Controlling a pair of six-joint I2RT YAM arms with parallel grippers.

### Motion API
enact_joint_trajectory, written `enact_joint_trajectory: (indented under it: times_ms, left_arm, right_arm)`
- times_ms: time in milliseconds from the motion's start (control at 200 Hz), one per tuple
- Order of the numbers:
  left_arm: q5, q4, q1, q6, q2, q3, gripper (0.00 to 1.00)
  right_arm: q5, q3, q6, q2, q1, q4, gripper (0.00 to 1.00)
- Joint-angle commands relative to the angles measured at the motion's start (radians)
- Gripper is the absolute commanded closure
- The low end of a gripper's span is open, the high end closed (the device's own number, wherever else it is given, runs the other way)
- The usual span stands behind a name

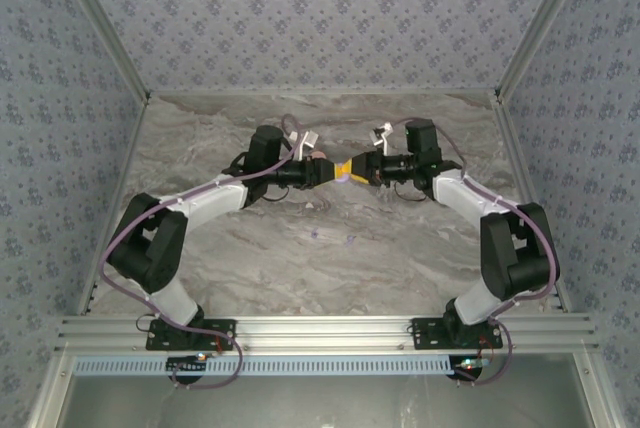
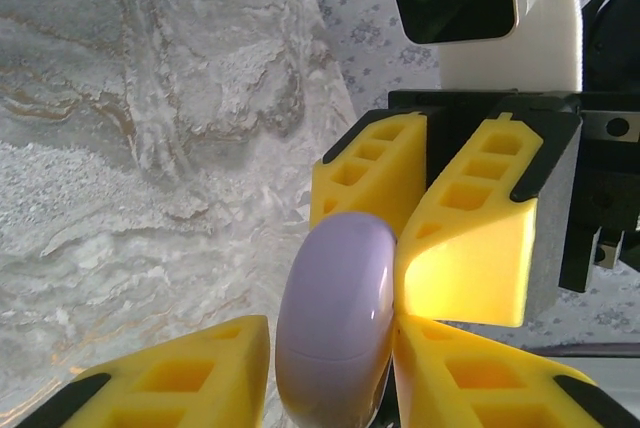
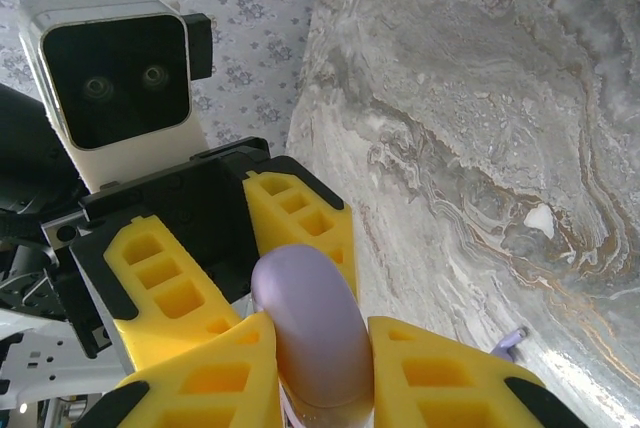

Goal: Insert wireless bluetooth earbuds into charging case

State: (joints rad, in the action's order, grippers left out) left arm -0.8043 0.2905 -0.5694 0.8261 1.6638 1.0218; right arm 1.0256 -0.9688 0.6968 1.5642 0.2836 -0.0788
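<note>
Here, above the marble table (image 1: 420, 258), the closed lilac charging case (image 2: 335, 318) is pinched between the right gripper (image 3: 315, 348) fingers; the left gripper (image 2: 333, 336) flanks it closely, grip unclear. Its contents are hidden. Tiny lilac earbuds (image 1: 314, 234) lie on the table below

Marbled tabletop (image 1: 400, 248), floral-patterned walls (image 1: 320, 8)
</note>
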Motion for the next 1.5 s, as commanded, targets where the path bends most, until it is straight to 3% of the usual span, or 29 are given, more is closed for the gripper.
enact_joint_trajectory:
  times_ms: [0, 370, 695, 800, 905, 1029, 1214, 1499]
  left_arm:
    - [-0.018, 0.069, -0.004, 0.025, -0.027, -0.009, 0.63]
    - [-0.025, 0.154, -0.012, 0.076, -0.03, -0.029, 0.61]
    - [-0.029, 0.154, -0.026, 0.074, -0.033, -0.031, 0.71]
    - [-0.026, 0.145, -0.027, 0.072, -0.038, -0.028, 0.77]
    - [0.005, 0.054, -0.027, 0.009, -0.061, -0.011, 0.79]
    - [0.03, -0.059, -0.026, -0.085, -0.098, 0.012, 0.81]
    - [0.024, -0.164, -0.018, -0.193, -0.142, 0.036, 0.81]
    - [-0.04, -0.179, -0.009, -0.26, -0.201, 0.056, 0.81]
  right_arm:
    - [0.044, -0.038, 0.033, -0.042, 0.009, -0.003, 0.76]
    - [0.029, -0.038, 0.063, -0.058, 0.002, -0.023, 0.75]
    - [0.014, -0.035, 0.076, -0.065, -0.001, -0.03, 0.75]
    - [0.011, -0.042, 0.064, -0.068, 0.0, -0.008, 0.69]
    - [-0.021, -0.061, -0.01, -0.087, 0.004, 0.095, 0.56]
    - [-0.056, -0.089, -0.106, -0.119, 0.005, 0.224, 0.48]
    - [-0.049, -0.116, -0.183, -0.157, 0.004, 0.31, 0.46]
    - [0.02, -0.17, -0.307, -0.17, 0.026, 0.41, 0.45]
